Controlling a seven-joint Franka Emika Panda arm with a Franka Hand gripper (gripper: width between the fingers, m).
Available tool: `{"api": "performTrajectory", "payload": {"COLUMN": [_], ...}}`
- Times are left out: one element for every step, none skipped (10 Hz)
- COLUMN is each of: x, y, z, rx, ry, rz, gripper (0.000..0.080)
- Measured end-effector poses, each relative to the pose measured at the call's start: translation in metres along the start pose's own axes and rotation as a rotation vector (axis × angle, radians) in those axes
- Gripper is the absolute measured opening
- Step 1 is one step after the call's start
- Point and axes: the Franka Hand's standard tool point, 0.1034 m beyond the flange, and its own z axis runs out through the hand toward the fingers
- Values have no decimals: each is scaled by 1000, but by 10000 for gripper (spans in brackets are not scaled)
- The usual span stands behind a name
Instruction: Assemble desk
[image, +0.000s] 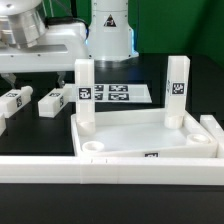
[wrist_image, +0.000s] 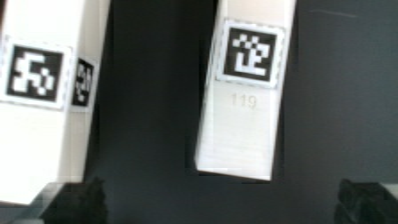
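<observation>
The white desk top (image: 135, 130) lies rim-up near the front of the table. Two white tagged legs stand upright in its far corners, one towards the exterior view's left (image: 85, 95) and one towards the right (image: 177, 88). Its two near corner sockets (image: 93, 147) show as round holes. Two more legs lie loose on the black table at the left (image: 12, 101) (image: 52, 101). My gripper (image: 8, 74) hangs over them. In the wrist view one lying leg (wrist_image: 244, 95) points at the gap of my open gripper (wrist_image: 222, 205), and the other leg (wrist_image: 45, 110) lies beside it. Nothing sits between the fingertips (wrist_image: 80, 203).
The marker board (image: 118, 93) lies flat behind the desk top. Long white border bars run along the front (image: 100, 170) and at the right (image: 208, 125). The robot base (image: 108, 30) stands at the back.
</observation>
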Motion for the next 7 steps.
{"api": "performTrajectory", "payload": {"x": [-5,-13,-18,-23,-27,-25,-26], "y": [-1,-1,1,1,1,2,3], "z": [1,3,5,6,10,15,19], "rx": [26,48,40,44,53,50,49], "ry": [-112,-218,-307,-366,-427,-422,-426], "rz": [12,21,5,3,8,16,27], "gripper": [649,649,649,649,649,649,649]}}
